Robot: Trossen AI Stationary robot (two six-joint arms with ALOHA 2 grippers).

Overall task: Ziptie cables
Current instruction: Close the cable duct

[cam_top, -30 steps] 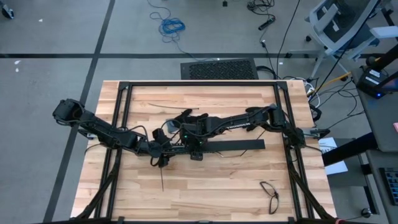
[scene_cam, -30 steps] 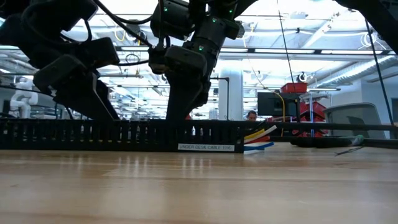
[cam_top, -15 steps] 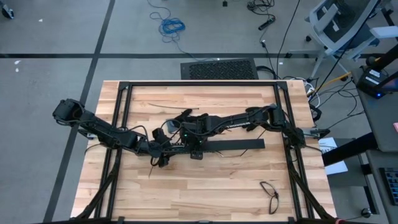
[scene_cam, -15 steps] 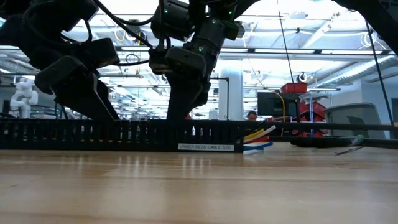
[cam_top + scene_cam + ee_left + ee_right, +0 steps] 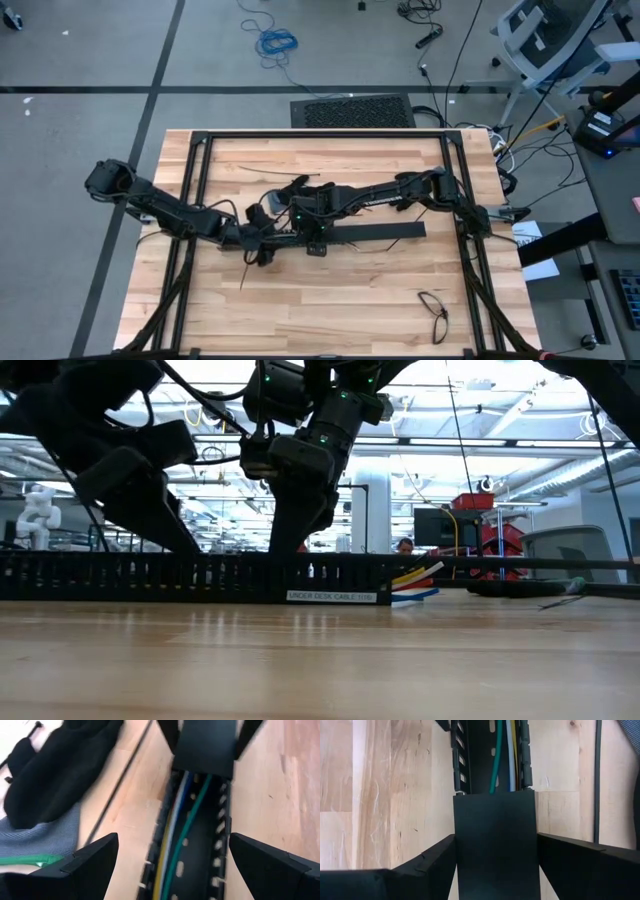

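A long black slotted tray (image 5: 385,234) lies across the table's middle. The cables (image 5: 176,845), green, white, yellow and blue, run inside it; their coloured ends (image 5: 415,582) stick out of its right end. My right gripper (image 5: 496,837) comes down steeply over the tray and is shut on a flat black cover piece (image 5: 495,845) that lies above the cables. My left gripper (image 5: 172,840) hovers over the tray's left end (image 5: 262,243). It is open, with one finger on each side of the tray and touching nothing. My right gripper pinches the flat black cover piece by its two long edges (image 5: 462,855) between its two fingers. The fingers slant down from above and lie along the tray. The cover sits level over the tray, and the cables run out from under its end (image 5: 495,795).
A thin black strip (image 5: 117,785) lies on the wood beside the tray. Next to it is a black and grey cloth item (image 5: 50,785). Another thin strip (image 5: 247,278) lies near my left gripper. A black loop (image 5: 432,310) rests near the right front. Black frame rails (image 5: 320,133) ring the table.
The thin strip on the near side of my left gripper has swung about. Its free end has gone toward the table's left while its other end has stayed by the gripper. Both arms have kept their places.
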